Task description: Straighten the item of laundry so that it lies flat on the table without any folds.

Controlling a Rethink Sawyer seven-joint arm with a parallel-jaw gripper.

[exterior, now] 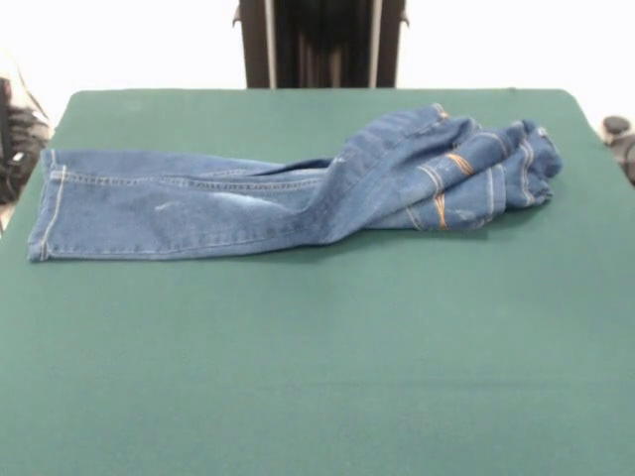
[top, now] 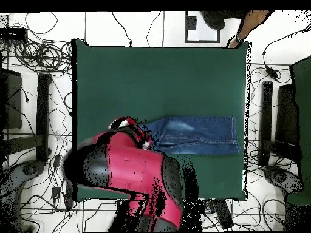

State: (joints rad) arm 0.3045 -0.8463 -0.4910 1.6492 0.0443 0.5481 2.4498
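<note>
across the bare near half of the green tabletop nothing lies. farther back the jeans stretch flat toward the left edge — their waist end bunched in folds at the right. overhead, the red arm covers that bunched end; the hand's state cannot be told.

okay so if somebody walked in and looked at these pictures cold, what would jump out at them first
A small pair of blue denim jeans with orange stitching lies across the dark green felt-covered table: the leg end is fairly flat at the front view's left, the waist end bunched into folds at its right. In the overhead view, the bulky red and black robot arm covers the jeans' bunched end, with the gripper partly in view.
</note>
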